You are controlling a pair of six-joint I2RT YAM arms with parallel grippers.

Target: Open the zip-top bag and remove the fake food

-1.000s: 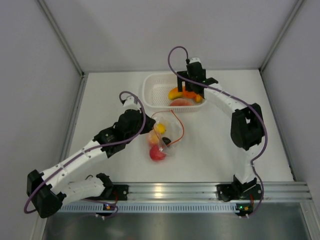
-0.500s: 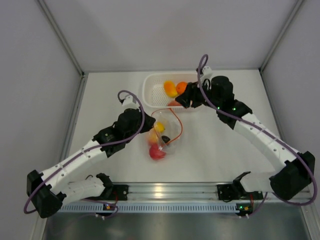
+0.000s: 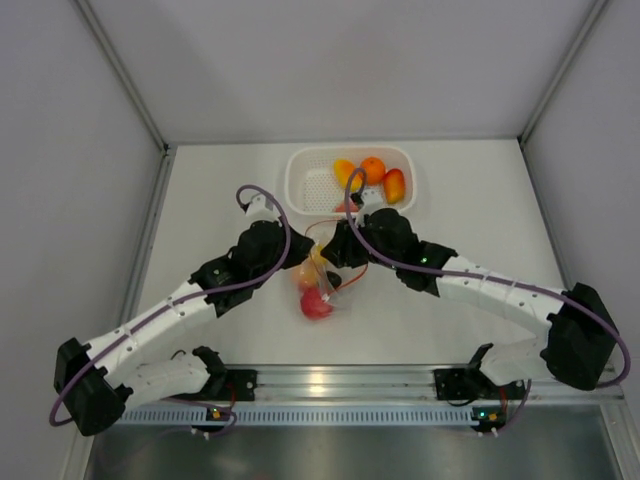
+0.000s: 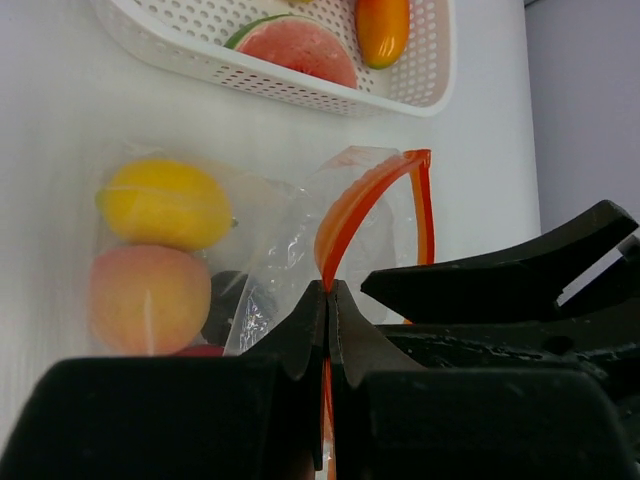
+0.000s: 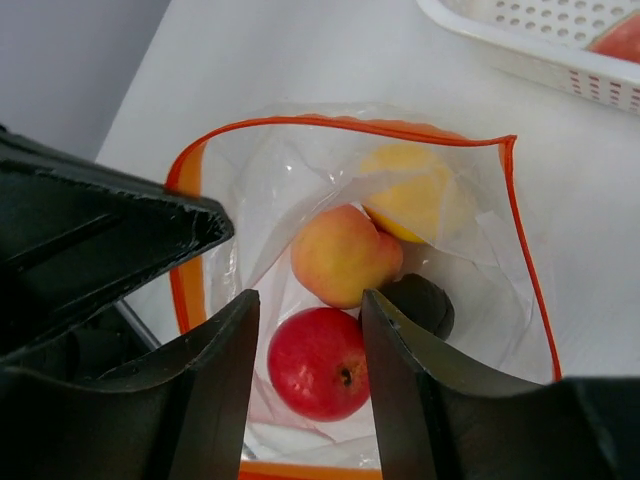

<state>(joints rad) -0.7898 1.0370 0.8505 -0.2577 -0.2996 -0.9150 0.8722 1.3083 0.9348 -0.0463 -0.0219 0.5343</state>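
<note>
I see left claw [image 4: 327, 300] pinched shut on zip-top bag [image 4: 290, 250] strip; right claw [image 5: 308, 300] half-spread, empty, above bag mouth; fake food [image 5: 345, 255] inside.

White perforated basket [image 3: 312, 186] stands on the white table's [image 3: 220, 200] far side.

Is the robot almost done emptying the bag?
About halfway. The zip-top bag is open and some fake food lies in the white basket. The left gripper pinches the bag's orange strip; the right gripper, open, hovers over its mouth. An apple, peach, lemon and a dark piece are left inside.
</note>
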